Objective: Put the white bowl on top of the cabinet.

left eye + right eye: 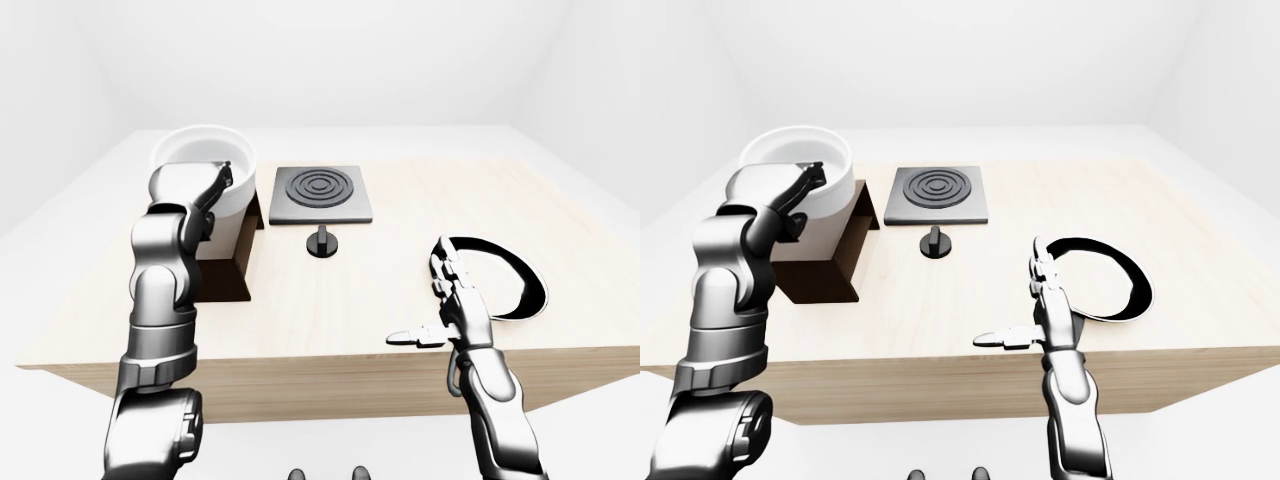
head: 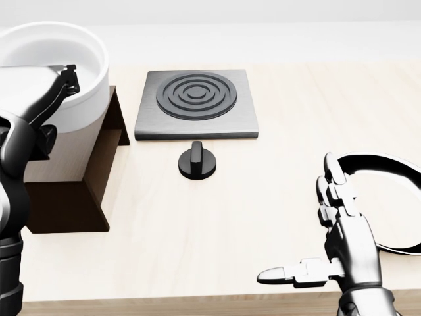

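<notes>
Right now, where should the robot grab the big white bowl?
Probably by the rim. The white bowl is held upright just above the cabinet with its open top facing up, so coming from above suits it. The left robot hand already has fingers hooked over the near rim.

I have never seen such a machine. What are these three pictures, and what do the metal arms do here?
These are simulator pictures from three cameras on a humanoid robot's head, all looking over its own arms at a wooden table. The left robot hand reaches over the rim of a white bowl, which it still holds above a small dark cabinet. The right robot hand hovers open and holds nothing. Also on the table: a square burner plate, a black knob, and a round black-rimmed hole at the right.
</notes>
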Motion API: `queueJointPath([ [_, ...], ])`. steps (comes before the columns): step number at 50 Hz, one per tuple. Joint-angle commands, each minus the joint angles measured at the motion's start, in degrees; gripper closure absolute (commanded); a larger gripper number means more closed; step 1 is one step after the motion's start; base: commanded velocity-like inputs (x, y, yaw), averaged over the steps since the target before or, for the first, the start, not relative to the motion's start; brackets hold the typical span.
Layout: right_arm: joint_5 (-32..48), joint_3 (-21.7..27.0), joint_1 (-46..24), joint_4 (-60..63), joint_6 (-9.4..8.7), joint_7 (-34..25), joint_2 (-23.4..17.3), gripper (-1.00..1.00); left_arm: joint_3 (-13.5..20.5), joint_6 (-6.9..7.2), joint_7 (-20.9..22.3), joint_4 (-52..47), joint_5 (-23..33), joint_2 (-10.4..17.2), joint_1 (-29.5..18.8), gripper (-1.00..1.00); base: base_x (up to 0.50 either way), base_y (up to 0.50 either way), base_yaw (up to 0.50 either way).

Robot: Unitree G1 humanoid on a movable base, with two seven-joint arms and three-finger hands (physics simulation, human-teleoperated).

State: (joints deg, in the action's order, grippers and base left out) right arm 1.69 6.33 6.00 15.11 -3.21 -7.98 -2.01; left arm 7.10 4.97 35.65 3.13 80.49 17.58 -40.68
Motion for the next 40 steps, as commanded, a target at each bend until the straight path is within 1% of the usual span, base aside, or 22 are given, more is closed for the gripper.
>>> queueJointPath([
  [1, 0.1, -0.1, 0.1, 0.1, 0.08, -0.1, 0.0, -1.0, 0.3, 0.03, -6.8, 2.5, -4.4, 0.8, -0.4, 1.0, 0.0, 0.0, 0.0],
  [10, 0.3, -0.3, 0.0, -0.2, 0.2, 0.0, 0.0, -1.0, -0.2, 0.03, -8.9, 3.6, -6.6, 1.2, -0.1, 1.0, 0.0, 0.0, 0.0],
  [15, 0.3, -0.3, -0.1, -0.3, 0.19, 0.0, 0.0, -1.0, 0.0, 0.03, -10.3, 4.7, -7.9, 1.7, -0.1, 1.0, 0.0, 0.0, 0.0],
  [19, 0.4, -0.4, -0.1, -0.5, 0.38, 0.0, 0.0, -1.0, -0.3, 0.03, -9.9, 4.4, -7.3, 2.7, 0.0, 1.0, 0.0, 0.0, 0.0],
  [24, 0.5, -0.5, -0.1, -0.8, 0.66, 0.1, 0.0, -1.0, -0.2, 0.03, -9.3, 4.1, -6.2, 2.8, 0.5, 1.0, 0.0, 0.0, 0.0],
  [29, 0.5, -0.5, 0.0, -0.8, 0.72, 0.1, 0.0, -1.0, 0.5, 0.03, -10.7, 4.8, -6.7, 3.0, 1.2, 1.0, 0.0, 0.0, 0.0],
  [38, 0.8, -0.8, 0.2, -0.7, 0.92, 0.1, 0.1, -1.0, 1.0, 0.03, -11.8, 5.0, -7.0, 3.6, 1.9, 1.0, 0.0, 0.0, 0.0],
  [40, 0.8, -0.8, 0.3, -0.7, 0.91, 0.2, 0.2, -1.0, 1.2, 0.03, -13.0, 5.7, -7.7, 3.5, 2.3, 1.0, 0.0, 0.0, 0.0],
])
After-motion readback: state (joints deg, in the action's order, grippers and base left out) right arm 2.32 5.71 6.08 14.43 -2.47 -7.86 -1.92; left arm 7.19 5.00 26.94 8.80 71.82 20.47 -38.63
